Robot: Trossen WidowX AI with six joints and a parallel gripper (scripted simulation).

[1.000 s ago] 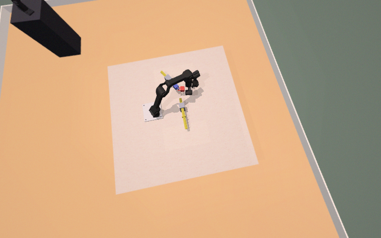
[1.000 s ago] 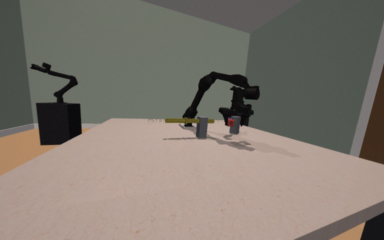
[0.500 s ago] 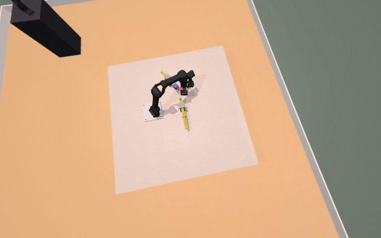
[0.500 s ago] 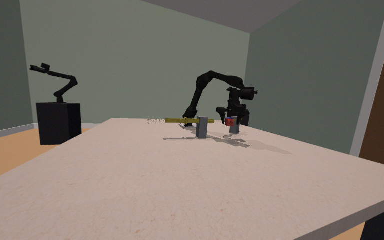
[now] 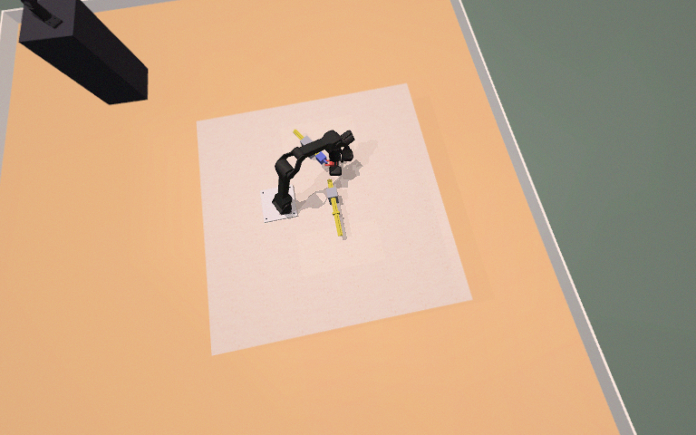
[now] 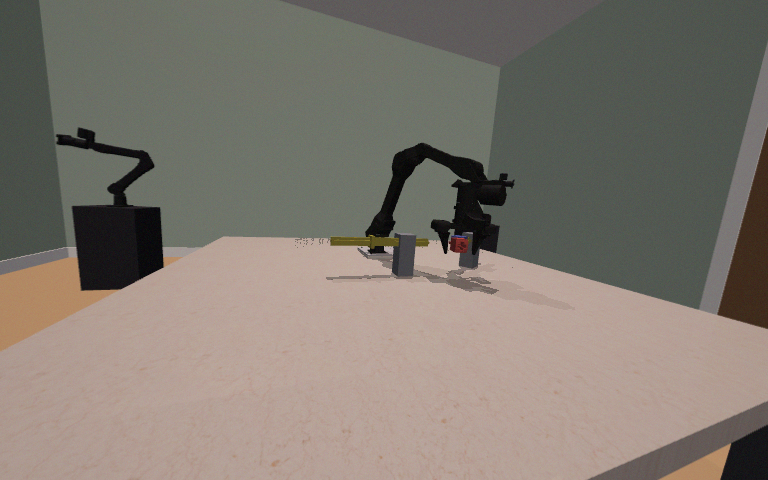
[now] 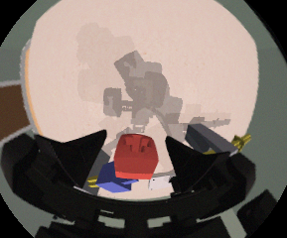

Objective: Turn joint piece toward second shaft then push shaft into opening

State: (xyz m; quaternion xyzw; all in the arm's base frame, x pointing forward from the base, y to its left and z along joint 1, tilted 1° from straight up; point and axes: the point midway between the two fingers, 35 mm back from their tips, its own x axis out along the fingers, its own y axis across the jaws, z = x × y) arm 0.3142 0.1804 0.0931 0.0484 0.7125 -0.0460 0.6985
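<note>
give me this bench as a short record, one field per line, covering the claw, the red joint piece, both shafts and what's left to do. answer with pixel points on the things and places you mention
claw: open (image 6: 459, 248) (image 7: 136, 136), fingers on either side of the joint piece, not gripping it
joint piece: red (image 6: 459, 244) (image 7: 136, 158), beside a blue part (image 5: 320, 157) (image 7: 114, 178)
fixed shaft: yellow (image 5: 297, 134), in the far grey block (image 6: 468, 259)
sliding shaft: yellow (image 5: 336, 217) (image 6: 349, 241), through the near grey block (image 5: 331, 192) (image 6: 403, 255), end short of the joint piece
left to do: grip and turn the joint piece, release, push the sliding shaft in, withdraw
</note>
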